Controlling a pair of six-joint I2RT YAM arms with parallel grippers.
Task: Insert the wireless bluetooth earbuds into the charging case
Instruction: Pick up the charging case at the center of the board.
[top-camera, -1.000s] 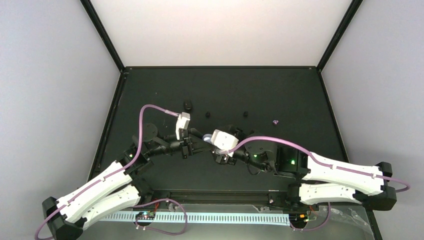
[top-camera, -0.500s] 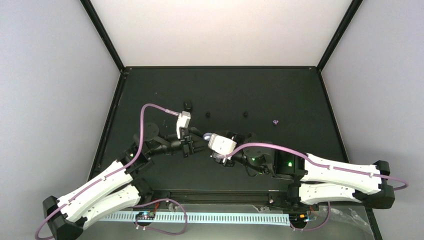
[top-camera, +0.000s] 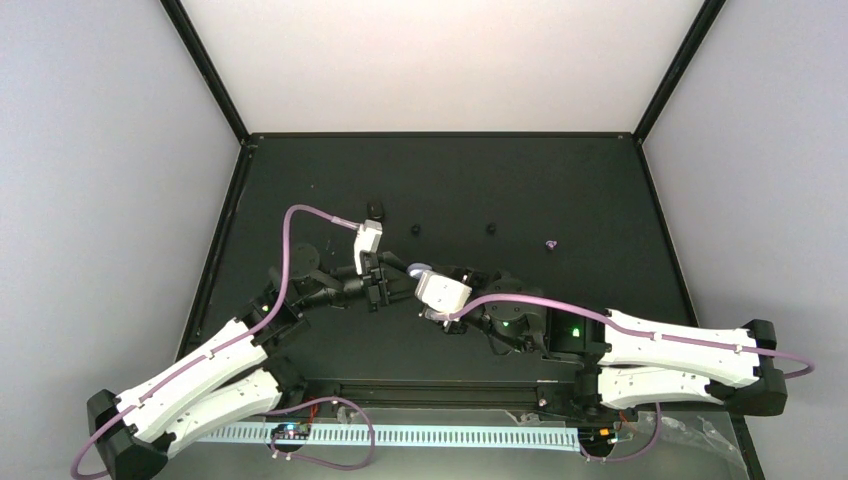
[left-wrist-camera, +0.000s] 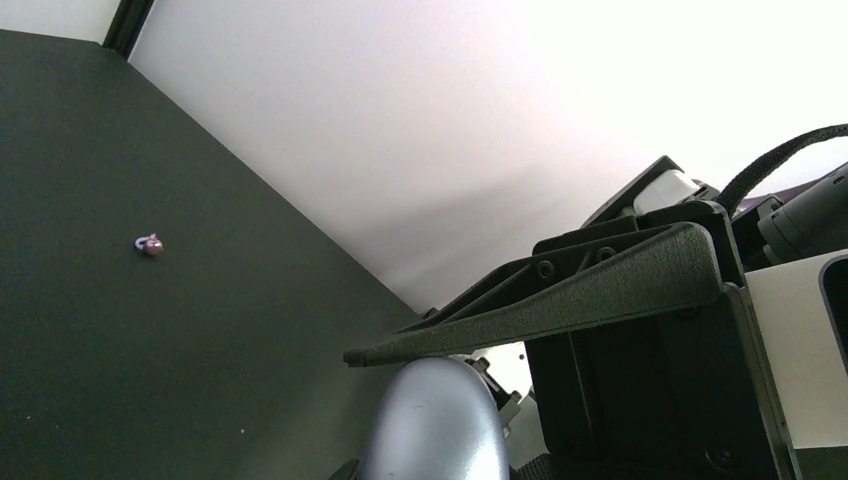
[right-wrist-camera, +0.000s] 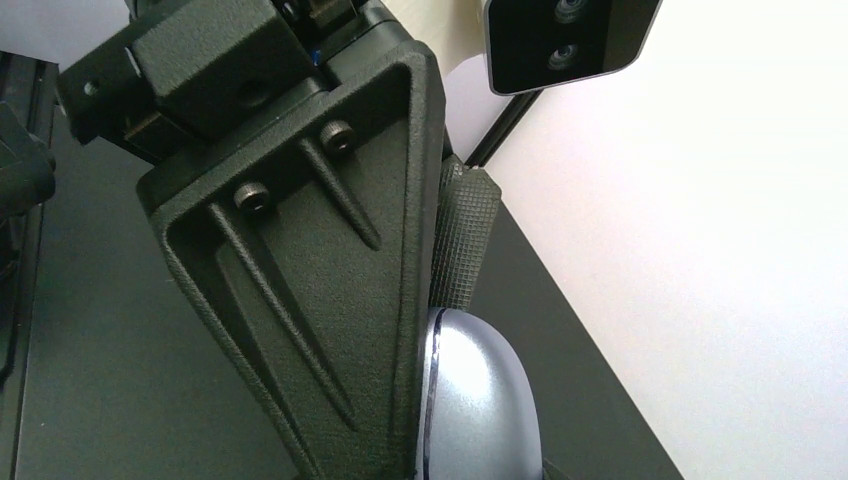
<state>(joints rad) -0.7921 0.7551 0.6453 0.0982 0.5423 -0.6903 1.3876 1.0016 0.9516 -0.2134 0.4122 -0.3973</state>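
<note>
The left gripper (top-camera: 398, 277) is clamped on the charging case (top-camera: 416, 269), a smooth grey-blue pebble. In the right wrist view its textured pad (right-wrist-camera: 466, 235) presses against the rounded shell of the case (right-wrist-camera: 478, 400). The right gripper (top-camera: 428, 280) meets it from the other side. In the left wrist view one of its ribbed black fingers (left-wrist-camera: 560, 295) stands just over the case (left-wrist-camera: 432, 420), but I cannot tell if its jaws are apart or together. The case sits between the two wrists, near the middle of the black table (top-camera: 560, 180). Farther back lie one black earbud (top-camera: 415, 230) and a second black earbud (top-camera: 491, 228), well apart. More to the right lies the purple-and-white earbud (top-camera: 550, 243), alone on the table. All three are outside the case. A small dark object (top-camera: 375, 210) sits left of them; I cannot tell what it is.
</note>
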